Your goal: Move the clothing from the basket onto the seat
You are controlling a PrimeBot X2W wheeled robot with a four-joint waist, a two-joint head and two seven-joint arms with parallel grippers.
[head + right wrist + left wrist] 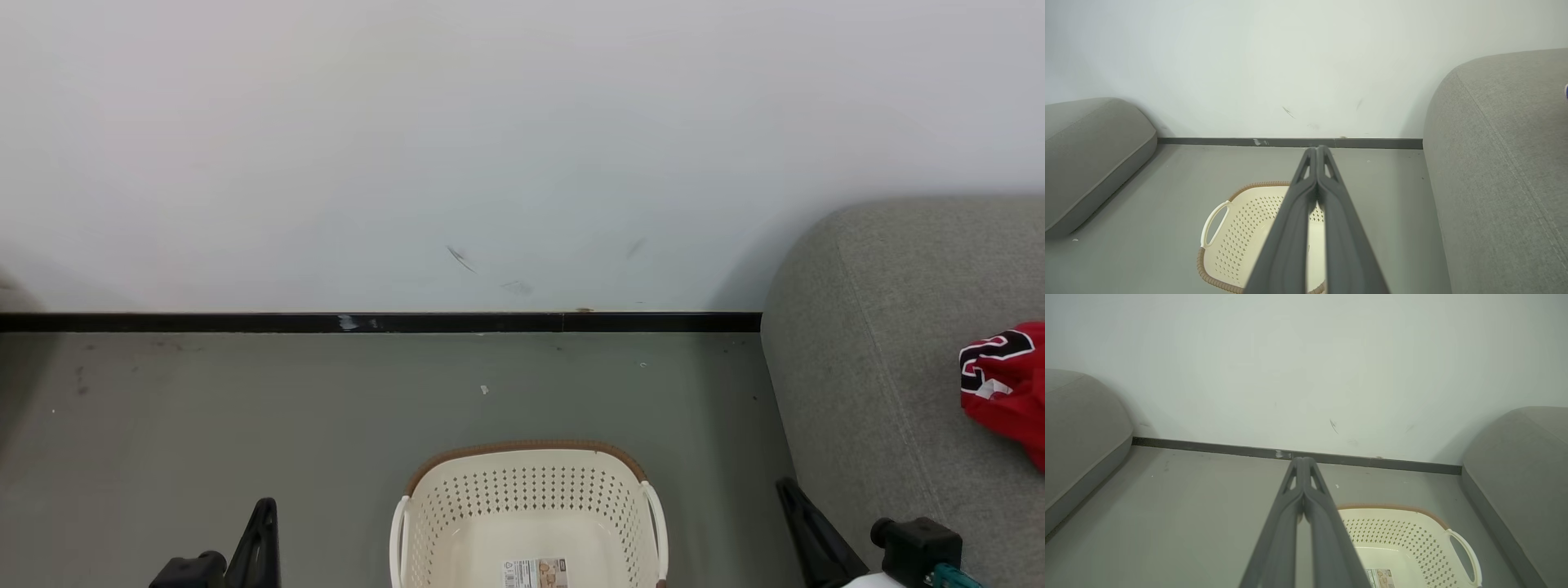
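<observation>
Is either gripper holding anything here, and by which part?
Nothing is held: the left gripper and right gripper are both shut and empty. The red jersey lies on the seat.

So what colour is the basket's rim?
The rim is woven-look brown; clearest in right wrist view.

The left tool [1303, 460] is closed, its 2 long dark fingers pressed together up to the tips with nothing between them. The right tool [1316, 149] is closed and empty too, its 2 fingers meeting at the tips. In the head view the left tool sits low at the lower left, pointing up, and the right at the lower right, leaning up and left.
</observation>
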